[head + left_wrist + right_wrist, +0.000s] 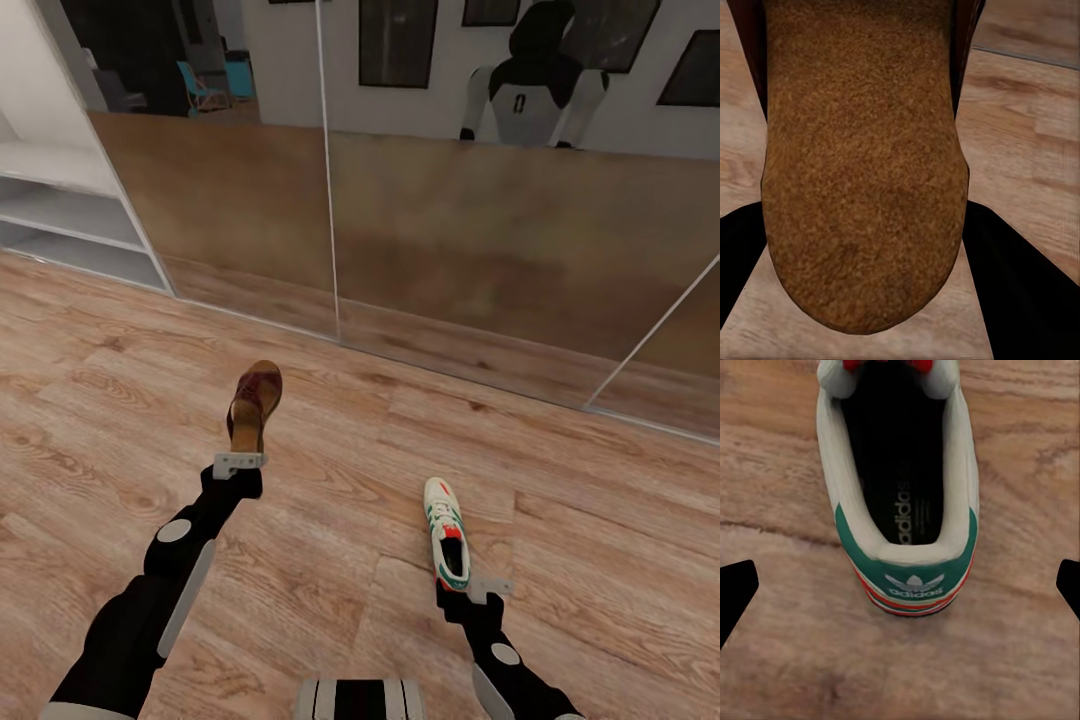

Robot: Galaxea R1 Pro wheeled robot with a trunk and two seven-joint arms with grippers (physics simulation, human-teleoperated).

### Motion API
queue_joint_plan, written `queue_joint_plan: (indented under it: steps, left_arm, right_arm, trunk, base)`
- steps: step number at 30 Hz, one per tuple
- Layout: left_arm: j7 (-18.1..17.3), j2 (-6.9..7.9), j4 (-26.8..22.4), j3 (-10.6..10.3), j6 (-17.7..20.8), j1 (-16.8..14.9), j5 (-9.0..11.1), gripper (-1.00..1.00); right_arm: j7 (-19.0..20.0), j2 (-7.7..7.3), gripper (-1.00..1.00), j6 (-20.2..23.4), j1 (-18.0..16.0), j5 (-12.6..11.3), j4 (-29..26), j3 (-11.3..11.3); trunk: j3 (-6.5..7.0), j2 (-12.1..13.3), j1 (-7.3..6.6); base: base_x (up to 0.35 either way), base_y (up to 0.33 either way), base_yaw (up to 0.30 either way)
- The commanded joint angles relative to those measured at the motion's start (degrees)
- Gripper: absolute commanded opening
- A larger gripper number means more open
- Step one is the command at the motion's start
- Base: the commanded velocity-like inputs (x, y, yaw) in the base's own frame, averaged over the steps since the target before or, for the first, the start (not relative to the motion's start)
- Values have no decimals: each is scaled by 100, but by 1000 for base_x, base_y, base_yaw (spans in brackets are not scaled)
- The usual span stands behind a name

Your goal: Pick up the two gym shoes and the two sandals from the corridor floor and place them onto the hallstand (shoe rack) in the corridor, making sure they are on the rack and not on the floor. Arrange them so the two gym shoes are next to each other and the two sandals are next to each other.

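Observation:
A brown sandal with a tan footbed sticks out ahead of my left gripper, which is shut on its heel end. In the left wrist view, dark fingers press both sides of the sandal. A white gym shoe with green stripes and red accents lies on the corridor floor. My right gripper sits just behind the shoe's heel, open. Its fingertips stand wide apart on either side, not touching the shoe. The light grey hallstand with open shelves stands at the far left.
A mirrored wall panel runs along the far side of the floor and reflects the robot. Wood planks stretch between the shoes and the hallstand. My base shows at the lower edge.

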Motion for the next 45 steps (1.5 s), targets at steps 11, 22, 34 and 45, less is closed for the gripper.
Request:
queue_joint_plan:
  steps: [11, 22, 34, 45]
  left_arm:
    - [16, 4, -8, -11, 29, -3, 47, -100]
    - [16, 4, -9, -11, 29, -3, 42, -100]
    - [16, 4, -7, -11, 29, -3, 42, -100]
    - [16, 4, 0, -11, 29, -3, 42, -100]
  right_arm:
    - [-39, -13, 100, -22, -4, -44, -76, 36]
    - [-45, -29, 100, -35, -4, -44, -397, 27]
    - [-45, -44, 100, -38, -4, -44, -520, 20]
    - [-46, -47, 100, -38, -4, -44, -739, 16]
  trunk:
    - [-155, -9, 11]
    - [-263, -13, 19]
    - [-368, -18, 30]
    - [-708, -33, 58]
  base:
    - [0, 0, 0]
    - [0, 0, 0]
    - [0, 0, 0]
    - [0, 0, 0]
